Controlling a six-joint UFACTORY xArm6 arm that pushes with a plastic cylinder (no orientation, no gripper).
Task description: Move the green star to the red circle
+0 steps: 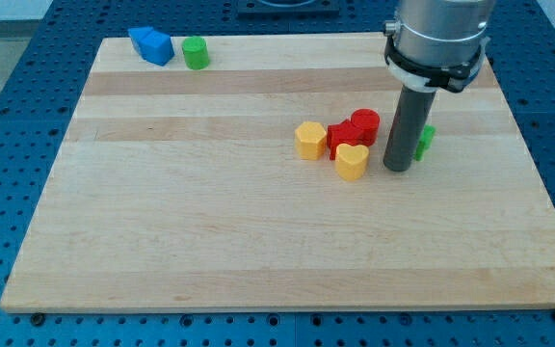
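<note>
The green star [425, 141] lies at the view's right of centre, mostly hidden behind my rod; only its right edge shows. The red circle [365, 123] stands just left of the rod, touching a second red block [343, 136]. My tip [398, 169] rests on the board directly in front of the green star, between it and the red circle, a little to the right of a yellow heart [352, 161].
A yellow hexagon-like block [310, 140] sits left of the red blocks. A blue block [151, 45] and a green cylinder [196, 53] stand at the view's top left. The wooden board [210, 222] lies on a blue perforated table.
</note>
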